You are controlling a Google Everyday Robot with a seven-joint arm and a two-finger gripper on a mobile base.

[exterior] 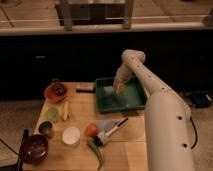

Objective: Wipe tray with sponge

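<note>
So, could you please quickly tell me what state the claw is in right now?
Claw: down inside the green tray, near its back-left part; whether it grips anything cannot be told.
</note>
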